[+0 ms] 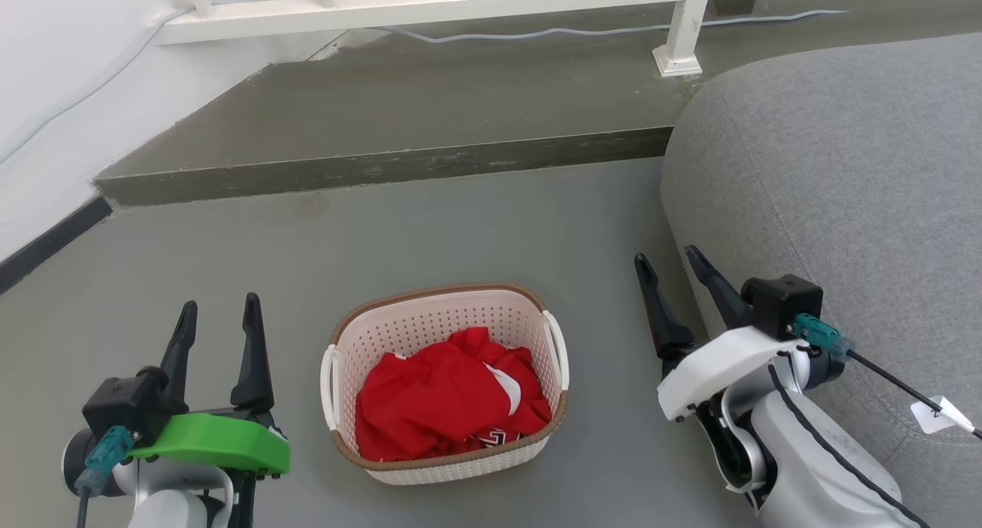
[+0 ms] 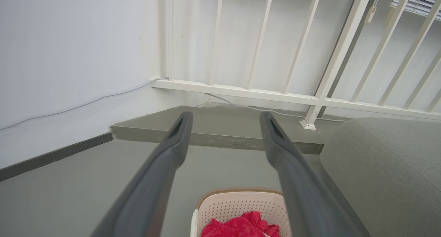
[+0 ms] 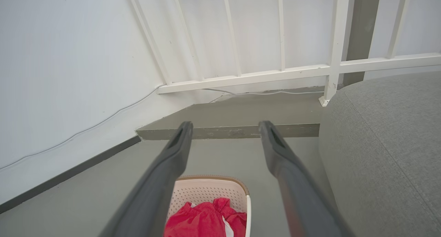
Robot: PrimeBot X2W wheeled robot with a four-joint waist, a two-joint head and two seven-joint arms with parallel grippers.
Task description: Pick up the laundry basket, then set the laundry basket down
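- The grey floor [image 1: 491, 229] is being shown across most of the head view, and the task's thing is being carried by it.
- A large grey upholstered seat [image 1: 844, 175] is being seen at the robot's right, with its rounded edge curving down to the floor.
- A raised step [image 1: 430, 106] is being shown beyond the open floor, with a white railing [image 1: 430, 6] standing on it.
- The laundry basket [image 1: 437, 321] is being seen upright on the floor between the two arms, its brown rim facing up and a white loop handle showing at either side.
- A crumpled red garment [image 1: 445, 397] is being held inside the basket, bunched toward the side nearest the robot.
- The right end effector [image 1: 666, 255] is being held with its two dark fingers spread apart and nothing between them. It is to the right of the basket, clear of the handle and just beside the seat.
- The left end effector [image 1: 220, 303] is likewise being held with its fingers parted and empty, to the left of the basket and not touching it.
- In each wrist view the basket's far end is being shown low down, partly covered by one finger.
- A thin pale cable [image 1: 537, 32] is being seen lying along the step below the railing.
- A small white tag [image 1: 937, 414] is being shown on a dark lead near the right wrist.
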